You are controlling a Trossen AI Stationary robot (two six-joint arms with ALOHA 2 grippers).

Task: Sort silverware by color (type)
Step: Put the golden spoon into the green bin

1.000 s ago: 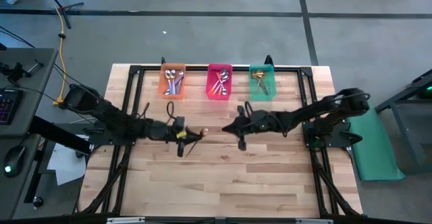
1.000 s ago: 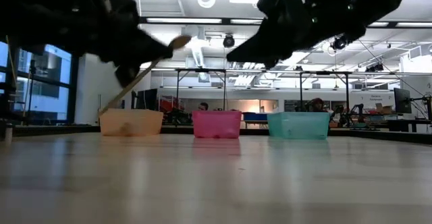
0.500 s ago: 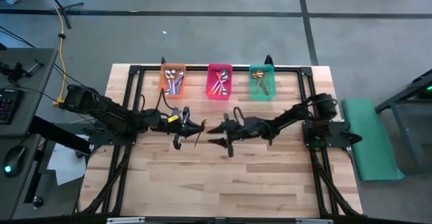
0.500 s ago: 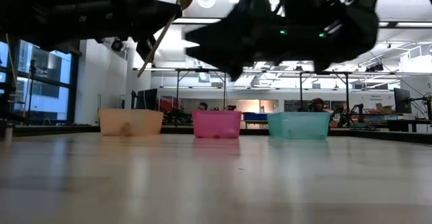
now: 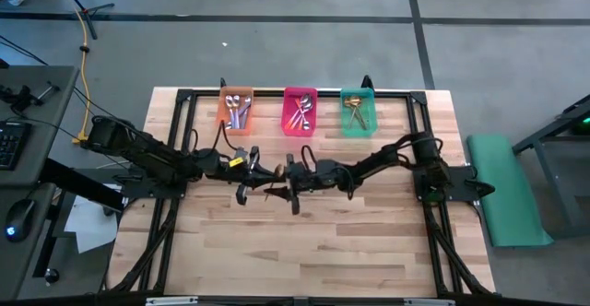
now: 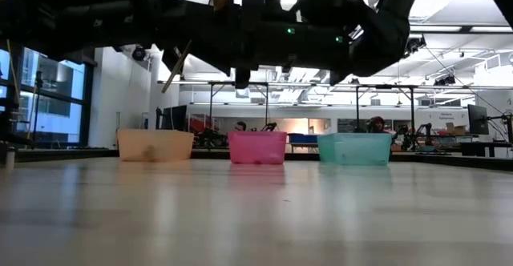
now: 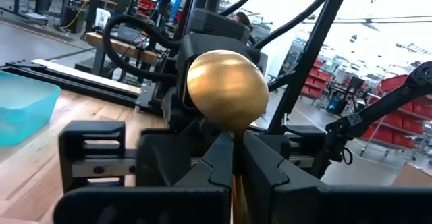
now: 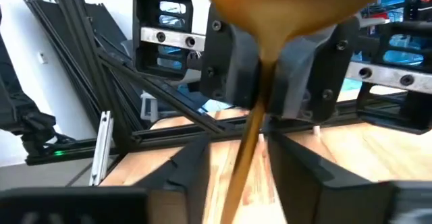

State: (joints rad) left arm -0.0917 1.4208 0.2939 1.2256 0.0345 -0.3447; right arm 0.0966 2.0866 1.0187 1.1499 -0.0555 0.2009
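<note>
One camera looks straight down on the whole pale wooden table (image 5: pixel 304 241). Another sits at tabletop level, facing three translucent bins. Each wrist camera looks closely at the same shiny gold spoon (image 7: pixel 226 89), from opposite sides.

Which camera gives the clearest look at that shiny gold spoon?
The left wrist view: the gold spoon stands at its middle, pinched by the left gripper. The right wrist view shows it blurred; the high and low views show only a sliver.
</note>
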